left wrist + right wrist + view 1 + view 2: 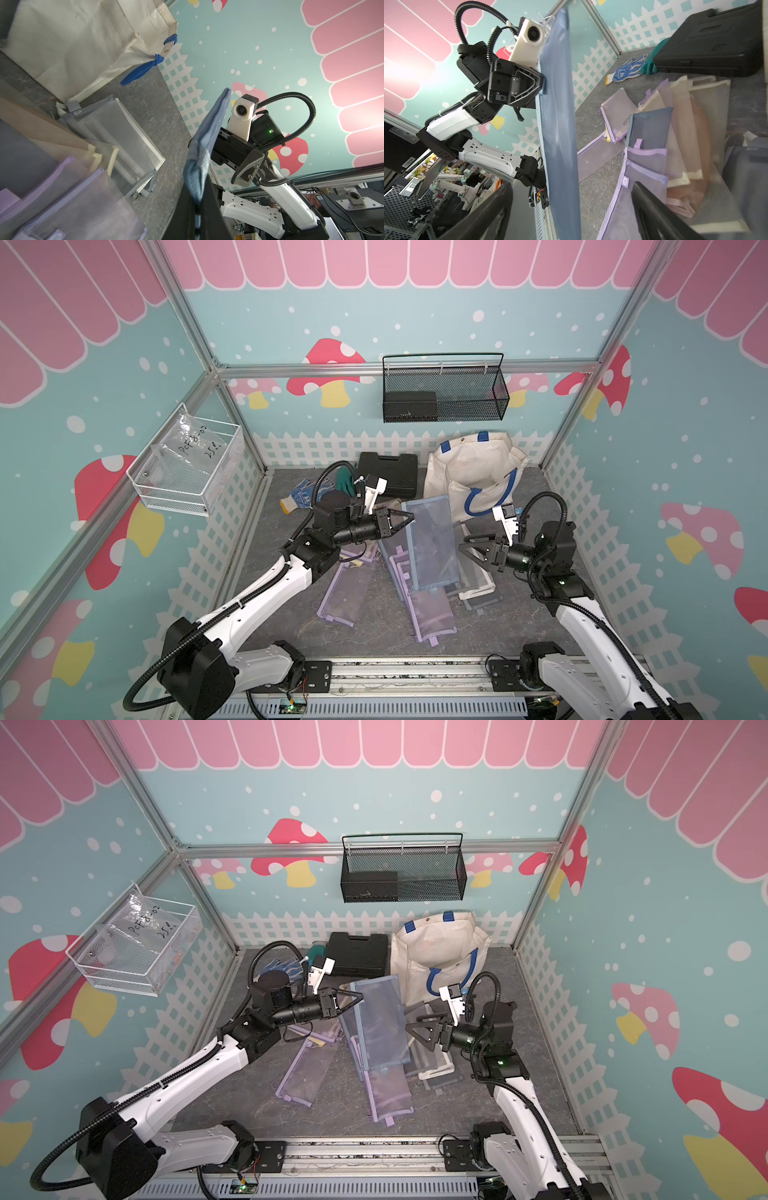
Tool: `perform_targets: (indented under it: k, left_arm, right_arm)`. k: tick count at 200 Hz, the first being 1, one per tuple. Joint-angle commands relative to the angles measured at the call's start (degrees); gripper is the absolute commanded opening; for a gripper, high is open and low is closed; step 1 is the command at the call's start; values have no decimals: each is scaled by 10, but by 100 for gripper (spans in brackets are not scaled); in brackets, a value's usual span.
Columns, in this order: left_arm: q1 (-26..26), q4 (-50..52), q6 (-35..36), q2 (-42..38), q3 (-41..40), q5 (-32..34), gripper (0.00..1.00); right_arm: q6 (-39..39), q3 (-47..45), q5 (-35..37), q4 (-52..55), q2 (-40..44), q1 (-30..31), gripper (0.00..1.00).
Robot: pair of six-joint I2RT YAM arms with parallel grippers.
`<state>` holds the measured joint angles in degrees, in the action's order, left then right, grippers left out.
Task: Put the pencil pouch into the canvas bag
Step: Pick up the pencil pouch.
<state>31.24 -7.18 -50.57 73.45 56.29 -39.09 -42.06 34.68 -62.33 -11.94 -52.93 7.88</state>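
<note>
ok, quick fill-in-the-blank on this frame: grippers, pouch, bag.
1. The left gripper is shut on the ___ mesh pouch, which it holds above the table.
2. The right gripper is ___ and holds nothing.
3. The canvas bag stands beside the ___ hard case at the back.
Missing words: blue; open; black.

Canvas bag (68, 45) and purple pouches (72, 203) partly beyond the frame edge
</note>
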Motion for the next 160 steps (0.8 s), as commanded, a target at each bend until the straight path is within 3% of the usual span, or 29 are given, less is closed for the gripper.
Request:
perform_targets:
  k: [1,28,56,72,89,100,131,160]
  left_arm:
    - [-2,-73,-37,23,14,-42,0]
    - [-2,-103,-44,45,18,-52,0]
    - [-5,-112,-54,65,30,-51,0]
    - [-5,-105,-48,73,45,-54,0]
    - [-10,-72,-29,81,60,-42,0]
    - [-17,-65,-29,86,63,-36,7]
    - [-37,-33,-21,75,60,5,28]
    - [-49,65,34,45,59,71,69]
  right_arm:
    - [-12,31,21,-65,-42,22,87]
    - [6,65,26,-71,-99,39,78]
    - [18,93,8,-77,-136,50,56]
    - [25,102,-14,-76,-151,52,39]
    - [32,113,-16,-66,-159,53,14]
    - [32,118,-5,-59,-158,53,0]
    - [39,163,53,-23,-159,51,0]
    - [36,244,127,42,-186,44,0]
